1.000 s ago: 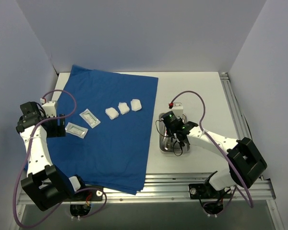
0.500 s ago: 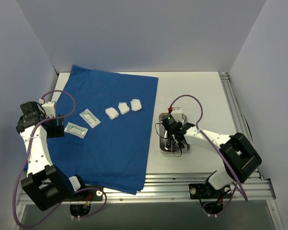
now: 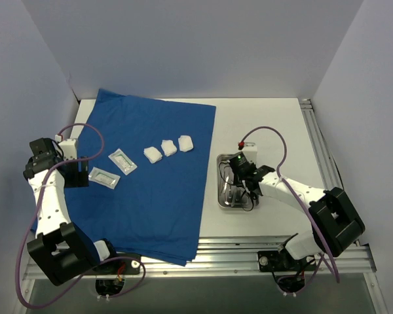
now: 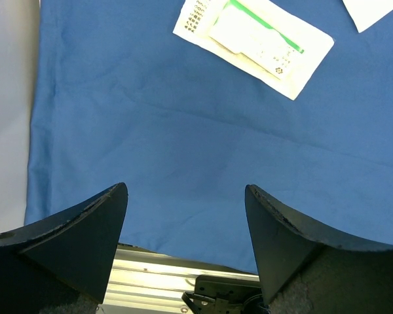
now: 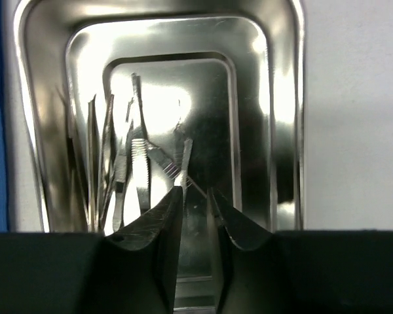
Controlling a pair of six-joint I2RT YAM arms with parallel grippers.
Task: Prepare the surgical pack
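a white table (image 3: pixel 268 124) carries a large royal-blue cloth sheet (image 3: pixel 164 196), soft and faintly creased, spread over its left half. right of the sheet's edge sits a shiny rectangular steel tray (image 3: pixel 224 196) with rounded corners and a stepped rim. the right end effector (image 5: pixel 195 196) hangs over the tray's near part, its fingers a narrow slit apart. one thin instrument runs into that slit, and i cannot tell whether it is pinched. the left end effector (image 4: pixel 185 188) is spread wide over bare cloth at the sheet's left edge, near two flat white packets (image 3: pixel 103 177). three fluffy white gauze pads (image 3: pixel 168 148) lie in a row farther right. slim metal instruments (image 5: pixel 141 170) lie crossed in the tray.
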